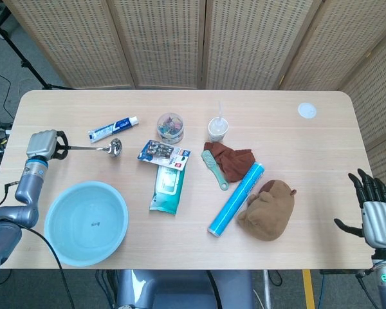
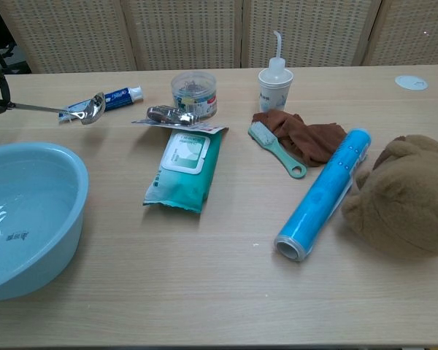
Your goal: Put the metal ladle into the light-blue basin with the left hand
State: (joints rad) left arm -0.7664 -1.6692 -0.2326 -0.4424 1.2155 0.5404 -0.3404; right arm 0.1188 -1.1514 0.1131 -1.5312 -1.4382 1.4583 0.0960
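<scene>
Holding metal ladle [image 1: 93, 148] clear of worktop [image 1: 296, 212], left hand [image 1: 42, 144] fingers closed on handle; light-blue basin [image 1: 85, 222] drop pending; right hand [image 1: 373, 212] fingers spread.

The shiny metal ladle [image 1: 93, 148] hangs level above the table, beyond the round light-blue basin [image 1: 85, 223].

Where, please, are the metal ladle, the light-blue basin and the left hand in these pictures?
metal ladle [image 2: 93, 109], chest view, on its bowl.
light-blue basin [image 1: 118, 201], head view, on its rim.
left hand [image 1: 42, 143], head view, on its back.
</scene>
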